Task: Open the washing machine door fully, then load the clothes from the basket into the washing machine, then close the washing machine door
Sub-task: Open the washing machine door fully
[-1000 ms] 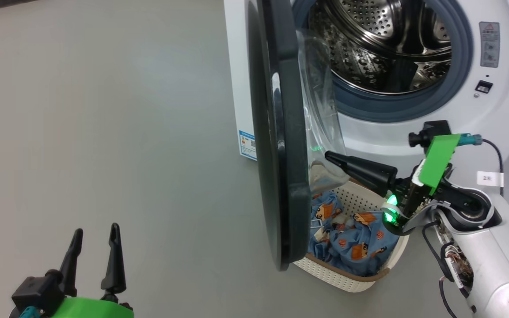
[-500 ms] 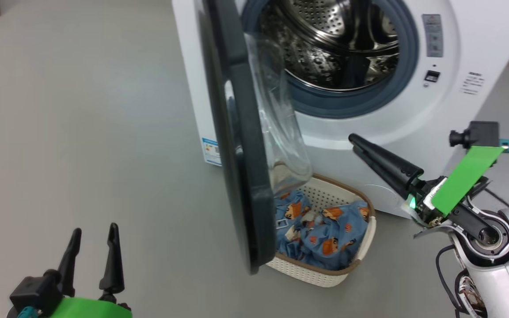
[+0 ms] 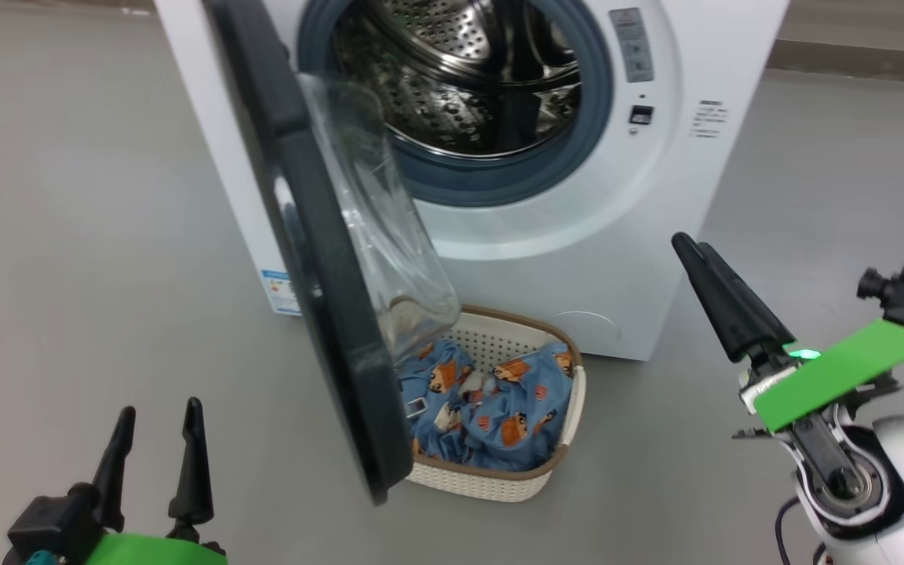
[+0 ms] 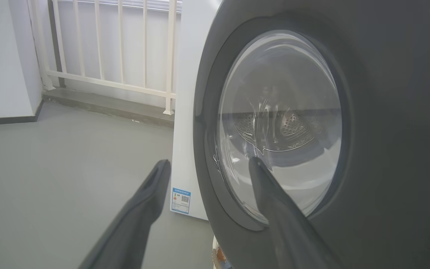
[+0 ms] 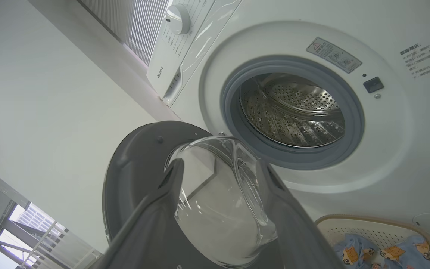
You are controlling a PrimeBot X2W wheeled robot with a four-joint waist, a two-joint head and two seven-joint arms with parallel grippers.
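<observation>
The right claw (image 3: 691,245) hangs in the air, off to the right of the washing machine (image 3: 632,259). From the head it looks thin, because we see it from the side. Its own camera shows the two fingers spread apart with nothing between them. It points toward the door (image 3: 318,314) and touches nothing. I think it is kept high so it can go down for the clothes or push the door.

The left claw (image 3: 160,410) is low and close to the robot, on the outer side of the door. It is wide too and holds nothing. It is well apart from the door.

The door stands out from the machine, part way round, not swung right back. Its glass bowl (image 3: 373,220) bulges toward the drum (image 3: 468,71), where I see no clothes. The basket (image 3: 491,482) sits on the floor (image 3: 67,235) just in front of the machine, partly under the door. The clothes (image 3: 491,408) are piled in it.

The door hides the left end of the basket, so I cannot tell how many clothes there are. The hinge is hidden. The top of the machine is cut off in the head view.
</observation>
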